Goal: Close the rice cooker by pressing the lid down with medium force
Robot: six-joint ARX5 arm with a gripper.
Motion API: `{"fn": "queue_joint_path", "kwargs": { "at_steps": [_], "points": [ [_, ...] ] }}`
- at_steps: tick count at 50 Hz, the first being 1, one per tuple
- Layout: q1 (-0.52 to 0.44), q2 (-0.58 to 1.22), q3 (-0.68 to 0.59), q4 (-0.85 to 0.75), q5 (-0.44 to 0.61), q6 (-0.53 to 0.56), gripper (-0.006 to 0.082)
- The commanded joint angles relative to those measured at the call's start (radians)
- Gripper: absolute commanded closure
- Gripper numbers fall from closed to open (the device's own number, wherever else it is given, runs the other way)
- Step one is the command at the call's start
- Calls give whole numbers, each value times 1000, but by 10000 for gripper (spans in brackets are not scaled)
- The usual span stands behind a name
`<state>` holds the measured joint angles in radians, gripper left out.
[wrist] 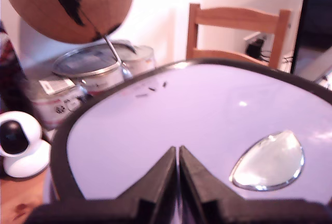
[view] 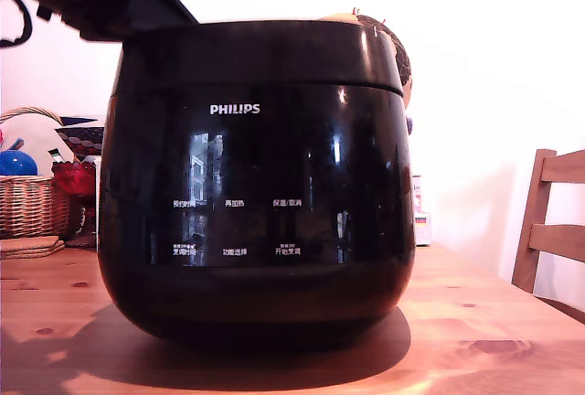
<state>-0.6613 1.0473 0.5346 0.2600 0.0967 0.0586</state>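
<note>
The cooker, a glossy black rounded pot, stands on a knotty pine counter before a white wall, with a wicker basket behind it at the exterior view's left and a wooden chair at its right. Its lid lies down flat, smooth and pale with glare, and the hand rests on it with black fingers clenched together, grasping nothing

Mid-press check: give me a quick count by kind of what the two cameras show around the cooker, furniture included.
Rice cooker with its lid down: 1
Gripper, fingertips together on the lid: 1
Wooden chair: 1
Wicker basket: 1
Globe: 1
Small white camera: 1
Metal tins: 2
Total: 8
</note>
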Motion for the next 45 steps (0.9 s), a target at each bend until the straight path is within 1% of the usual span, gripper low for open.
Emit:
{"fn": "queue_joint_path", "kwargs": {
  "at_steps": [1, 8, 16, 22, 36, 45],
  "points": [
    [-13, 73, -126, -115, 1, 24, 787],
    [-16, 78, -125, -124, 1, 21, 787],
    [-16, 46, -120, -40, 11, 19, 787],
    [-16, 2, -90, -35, 16, 19, 787],
    [-8, -82, 43, -35, 13, 21, 787],
    [39, -119, 134, -40, -49, 42, 787]
  ]
}}
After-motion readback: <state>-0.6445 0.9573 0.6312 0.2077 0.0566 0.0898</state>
